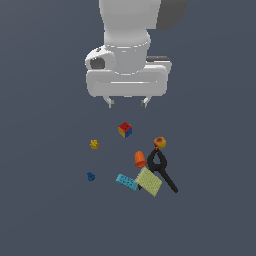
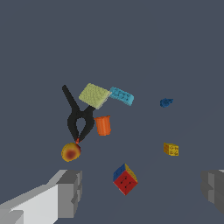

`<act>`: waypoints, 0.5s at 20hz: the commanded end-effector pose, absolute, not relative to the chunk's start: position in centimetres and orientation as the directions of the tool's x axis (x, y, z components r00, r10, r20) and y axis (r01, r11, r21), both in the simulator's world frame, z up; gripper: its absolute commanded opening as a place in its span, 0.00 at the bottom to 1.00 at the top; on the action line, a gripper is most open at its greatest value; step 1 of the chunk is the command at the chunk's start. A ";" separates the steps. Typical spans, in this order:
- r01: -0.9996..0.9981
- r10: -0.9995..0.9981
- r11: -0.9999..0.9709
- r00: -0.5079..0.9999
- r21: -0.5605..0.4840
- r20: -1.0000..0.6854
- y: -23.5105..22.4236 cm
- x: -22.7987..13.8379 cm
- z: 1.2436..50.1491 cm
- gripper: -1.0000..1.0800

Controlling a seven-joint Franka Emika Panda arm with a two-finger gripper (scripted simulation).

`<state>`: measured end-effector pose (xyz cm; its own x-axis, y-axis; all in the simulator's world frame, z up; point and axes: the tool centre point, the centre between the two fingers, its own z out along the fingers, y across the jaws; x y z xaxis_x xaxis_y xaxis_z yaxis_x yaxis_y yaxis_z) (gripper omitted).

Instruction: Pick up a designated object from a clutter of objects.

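Well apart: dark blue block (image 1: 91, 176), hand (image 1: 127, 103).

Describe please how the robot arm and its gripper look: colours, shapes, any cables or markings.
The arm is glossy white with rounded, bulbous segments and a dark grey patch near the top. The gripper has a wide, white, rounded-box body with a dark round recess on one side. Its two fingers are short, blocky and light grey. No cables or markings are visible.

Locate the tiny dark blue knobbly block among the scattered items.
In the exterior view, the dark blue block lies alone at the clutter's left edge, below the yellow piece and left of the cyan brick, touching neither.
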<state>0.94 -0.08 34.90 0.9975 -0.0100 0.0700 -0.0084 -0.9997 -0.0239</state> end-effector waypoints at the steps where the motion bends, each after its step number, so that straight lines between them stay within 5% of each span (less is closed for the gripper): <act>1: -0.008 -0.010 -1.000 0.997 -0.024 0.070 -0.1 0.9 34.9 0.96; 10: -0.022 -0.027 -0.998 0.996 -0.056 0.083 0.6 1.3 34.9 0.96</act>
